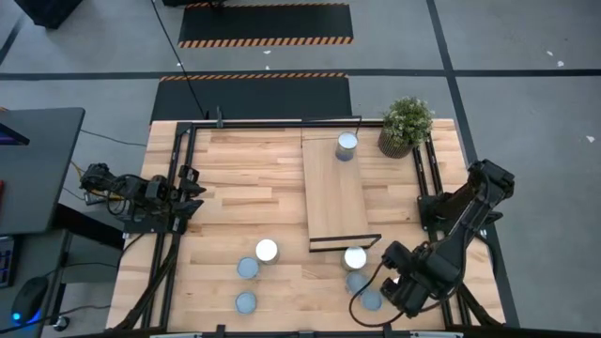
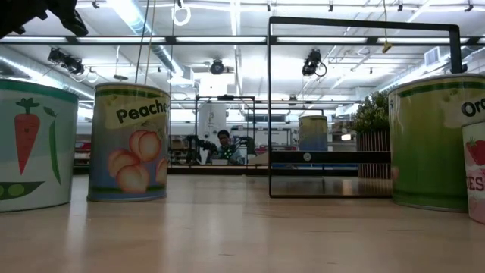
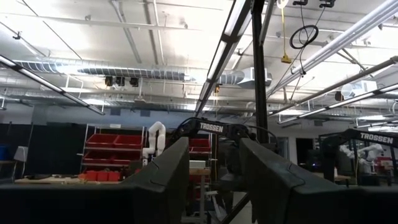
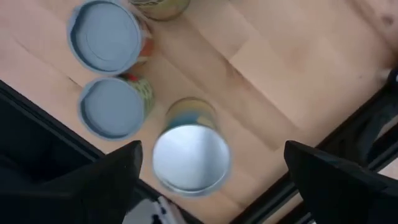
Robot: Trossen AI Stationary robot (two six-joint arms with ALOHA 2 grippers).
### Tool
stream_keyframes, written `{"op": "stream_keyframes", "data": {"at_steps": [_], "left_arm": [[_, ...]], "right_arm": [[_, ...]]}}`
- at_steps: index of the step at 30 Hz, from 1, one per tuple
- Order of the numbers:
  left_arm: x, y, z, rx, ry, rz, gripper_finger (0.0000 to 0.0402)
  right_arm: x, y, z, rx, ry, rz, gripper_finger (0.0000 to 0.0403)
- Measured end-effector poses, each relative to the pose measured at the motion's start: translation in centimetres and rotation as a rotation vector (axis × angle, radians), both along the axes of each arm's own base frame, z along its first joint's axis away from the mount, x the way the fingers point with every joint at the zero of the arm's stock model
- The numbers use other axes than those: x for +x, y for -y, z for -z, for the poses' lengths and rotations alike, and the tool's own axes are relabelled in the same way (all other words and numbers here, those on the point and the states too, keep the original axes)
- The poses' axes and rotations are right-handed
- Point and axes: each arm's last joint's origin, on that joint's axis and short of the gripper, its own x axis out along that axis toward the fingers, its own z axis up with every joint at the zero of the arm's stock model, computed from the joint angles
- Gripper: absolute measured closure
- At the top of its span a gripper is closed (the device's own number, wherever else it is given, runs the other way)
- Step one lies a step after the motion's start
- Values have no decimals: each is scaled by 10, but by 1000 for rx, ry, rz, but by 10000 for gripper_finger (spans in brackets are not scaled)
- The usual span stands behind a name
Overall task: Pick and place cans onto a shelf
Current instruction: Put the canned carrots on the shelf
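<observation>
At the near edge of the wooden table (image 1: 235, 188), the right gripper (image 4: 211, 171) hangs over a cluster of four cans, its two dark fingers (image 4: 109, 180) spread wide and holding nothing. Directly below it in the right wrist view stands a silver-topped can (image 4: 191, 158), with two bluish-grey-topped cans (image 4: 112, 107) (image 4: 104, 37) just beside it. From above, that cluster sits near the table's front right corner: one bright-topped can (image 1: 355, 257) just by the shelf's near end, another mostly hidden under the gripper, the two duller ones (image 1: 357, 281) (image 1: 371, 300) closer to the front edge. Three more cans (image 1: 267, 250) (image 1: 248, 268) (image 1: 246, 302) stand to the left, apart from the shelf. At table height, a peach can (image 2: 129, 142) and a carrot-and-pea can (image 2: 34, 144) loom in the foreground. The shelf (image 1: 334, 192), a long light-wood board, runs away from the front; one can (image 1: 347, 145) stands at its far end, near a potted plant (image 1: 405, 125). The left gripper (image 1: 192, 183) waits at the table's left edge, fingers (image 3: 163, 180) apart and empty.
</observation>
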Motion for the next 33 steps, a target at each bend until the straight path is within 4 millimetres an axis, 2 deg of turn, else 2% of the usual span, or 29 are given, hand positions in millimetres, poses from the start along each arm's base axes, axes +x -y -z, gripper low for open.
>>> {"op": "stream_keyframes", "data": {"at_steps": [5, 10, 15, 20, 29, 33], "left_arm": [[0, 0, 0, 0, 0, 0, 253], [0, 0, 0, 0, 0, 0, 253], [0, 0, -1, -2, 5, -1, 253], [0, 0, 0, -2, 5, -1, 253], [0, 0, 0, -5, 4, -4, 253], [0, -1, 0, -16, -1, -21, 253]], "right_arm": [[1, -10, 5, 82, 24, -47, 3], [-17, -20, 11, 91, -37, -192, 3], [-38, -30, 24, 62, -47, -399, 3], [-53, -27, 43, -4, -97, -675, 3], [-44, -14, 64, -56, -115, -1000, 10], [-35, -11, 65, -79, -83, -1134, 15]]}}
